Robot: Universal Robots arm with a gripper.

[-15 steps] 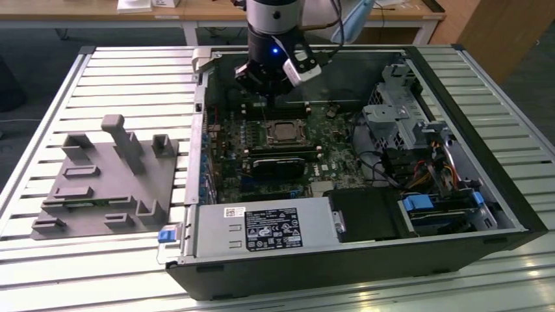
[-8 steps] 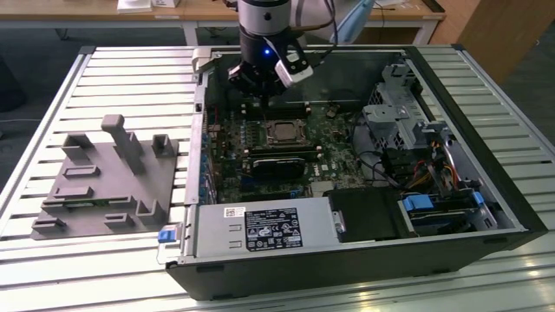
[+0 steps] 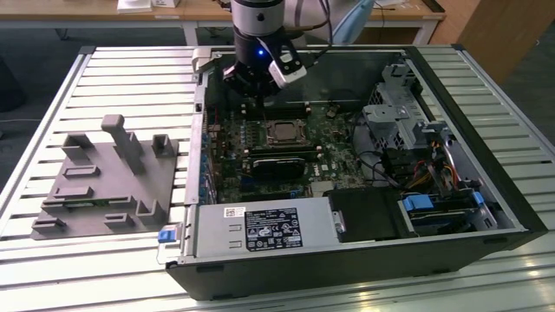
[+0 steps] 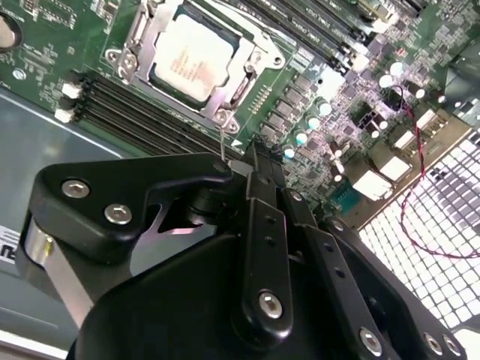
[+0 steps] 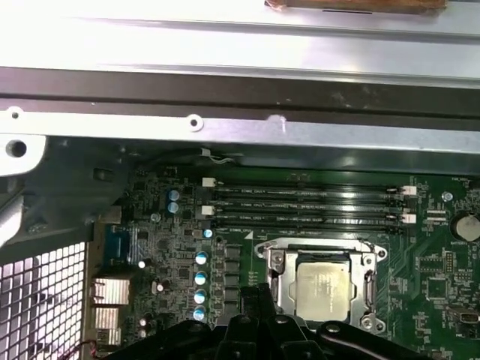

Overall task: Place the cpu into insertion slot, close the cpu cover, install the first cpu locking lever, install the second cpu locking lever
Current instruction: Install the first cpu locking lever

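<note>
Black gripper (image 4: 259, 156) linkages loomed closest, jaws drawn narrow with nothing visibly between them, right beside a thin locking lever (image 4: 222, 141). Mid-frame in the exterior view, the cpu (image 3: 282, 132) sat under its cpu cover (image 4: 139, 49). A sideways nudge could probably have sprung that lever loose.

Soft overhead light washes the slatted worktop (image 3: 130, 71) to a white glare nearest the camera in the exterior view, leaves the case (image 3: 347, 273) interior shaded, and in the second wrist view burns out the grille (image 4: 439, 225) while the cpu (image 4: 191, 60) gleams pale.
</note>
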